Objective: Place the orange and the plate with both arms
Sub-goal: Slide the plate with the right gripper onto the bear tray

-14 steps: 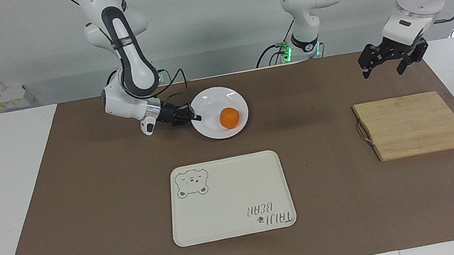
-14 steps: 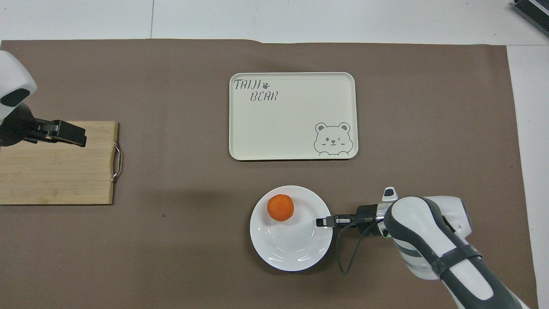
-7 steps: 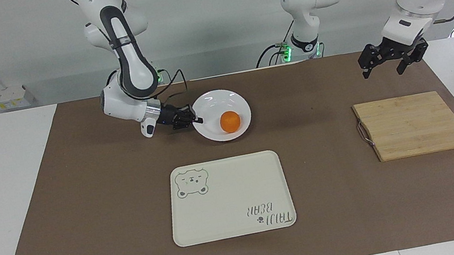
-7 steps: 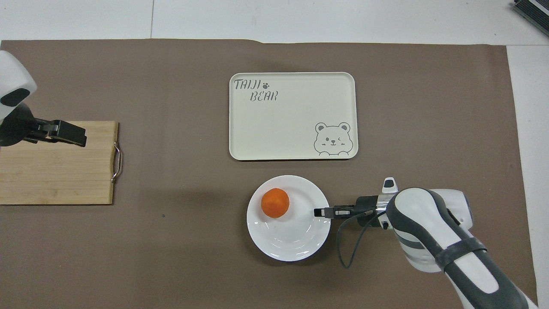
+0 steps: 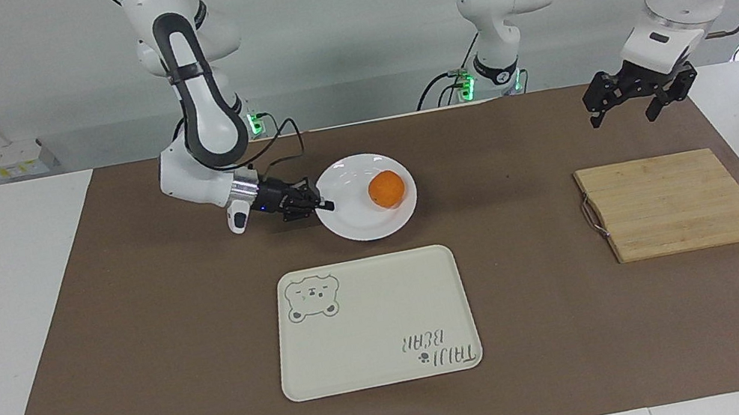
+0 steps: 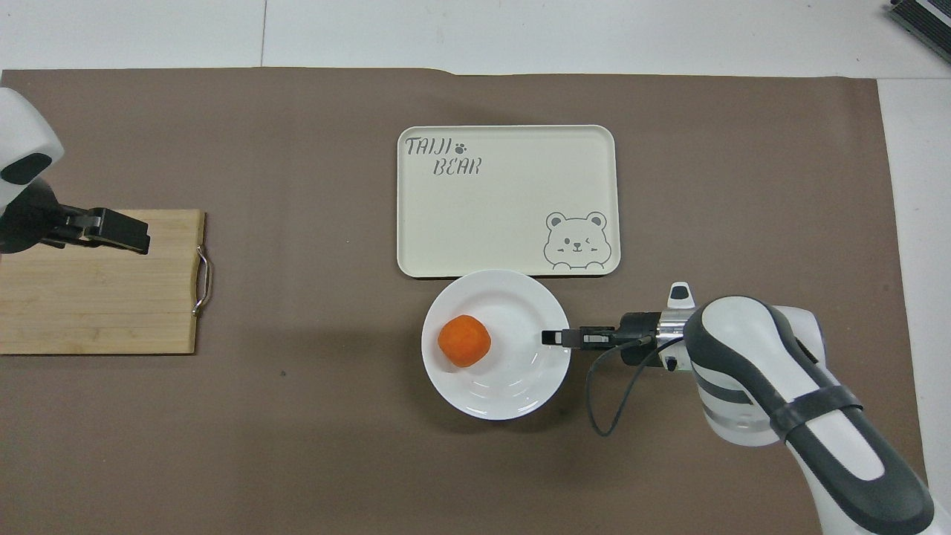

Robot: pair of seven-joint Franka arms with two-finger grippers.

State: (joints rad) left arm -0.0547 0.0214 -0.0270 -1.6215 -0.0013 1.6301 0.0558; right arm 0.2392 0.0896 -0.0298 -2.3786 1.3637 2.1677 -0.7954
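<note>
The white plate (image 5: 356, 219) (image 6: 513, 386) hangs just above the brown mat, between the robots and the cream tray. My right gripper (image 5: 324, 206) (image 6: 551, 337) is shut on the plate's rim at the right arm's end of it. The orange (image 5: 386, 189) (image 6: 463, 341) sits in the plate, on the side away from that gripper. My left gripper (image 5: 639, 100) (image 6: 122, 232) waits open in the air over the wooden board, holding nothing.
A cream tray with a bear drawing (image 5: 374, 322) (image 6: 507, 200) lies mid-table, its nearest edge almost touched by the plate in the overhead view. A wooden cutting board (image 5: 673, 203) (image 6: 96, 290) with a metal handle lies toward the left arm's end.
My right gripper has lifted the plate and carried it away from the robots, toward the tray. The orange has rolled within the plate, away from the gripper. The left arm has not moved.
</note>
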